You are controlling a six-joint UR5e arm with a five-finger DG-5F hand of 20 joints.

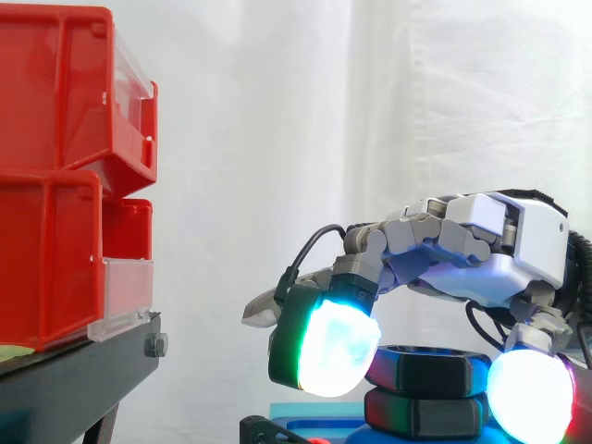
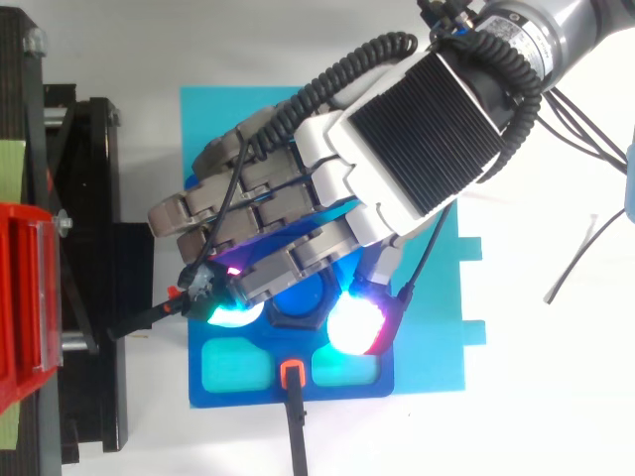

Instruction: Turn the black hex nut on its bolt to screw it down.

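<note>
Nut (image 1: 430, 368) sits on its bolt (image 2: 301, 294), low and right of centre in the side view, just over a second black hex piece (image 1: 425, 413). From above, its rim is glimpsed round the blue bolt end, under the fingers.

Nut is pinched by the hand (image 1: 490, 264). Fingers are curled down, with one glowing pad (image 1: 333, 347) at the nut's left side and the thumb pad (image 1: 532, 396) at its right. Contact is judged real on both sides, though part of the left face is hidden by the near pad.

Step judged: turning the nut down. To be done well:
- Pads are to be kept on opposite flats, not corners, so slip is avoided.
- Pinch is to be kept light so the thread is not bound.
- Rotation is to be made about the bolt axis, with no sideways pull.
- Hand is to be lowered as the nut descends, and a regrasp made once wrist range is used up.

The gap to the lower hex looks small, so little travel is judged left.

Bolt is held in a dark blue fixture (image 2: 228, 392) on a cyan mat (image 2: 437, 327) on the white tabletop (image 2: 556, 416). Red bins (image 1: 55, 176) on a black stand (image 1: 74, 379) are well apart at left.

Writing: none legible. A green strip (image 2: 8, 159) is seen on the stand, and no text can be read on it.
</note>
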